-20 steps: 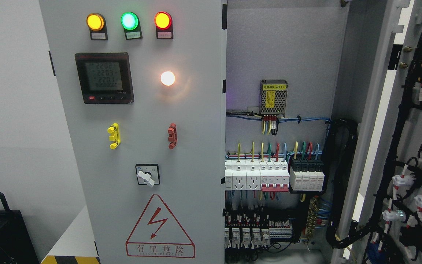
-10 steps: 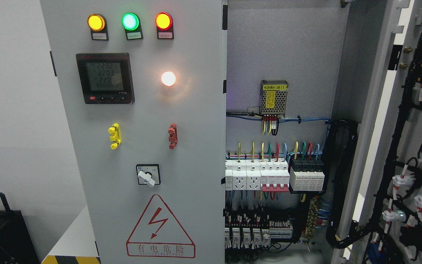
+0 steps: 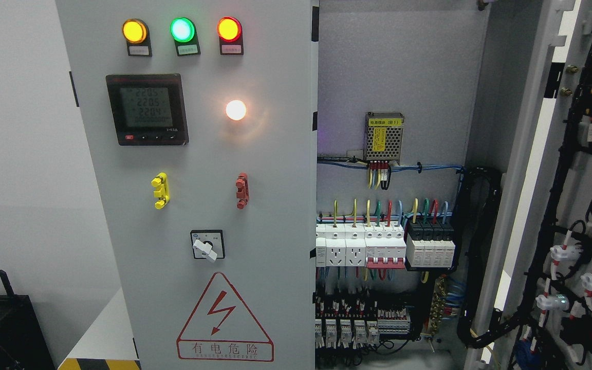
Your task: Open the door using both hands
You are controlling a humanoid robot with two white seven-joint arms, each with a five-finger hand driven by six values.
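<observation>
The left door (image 3: 198, 195) stands nearest, bearing a red warning triangle (image 3: 224, 318) reading "有电危险", one rotary switch (image 3: 207, 245), a meter (image 3: 147, 109) and three pilot lamps (image 3: 183, 30). The right door (image 3: 573, 205) is swung wide, baring the cabinet interior (image 3: 393, 154) with breakers (image 3: 386, 246) and a supply (image 3: 384, 136) labelled "B1". No robot hand appears.

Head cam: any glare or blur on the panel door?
Head view: the white indicator lamp blows out, casting a warm halo on the grey panel door; the black meter display digits read soft; the cabinet interior's breakers are sharp, evenly lit.
</observation>
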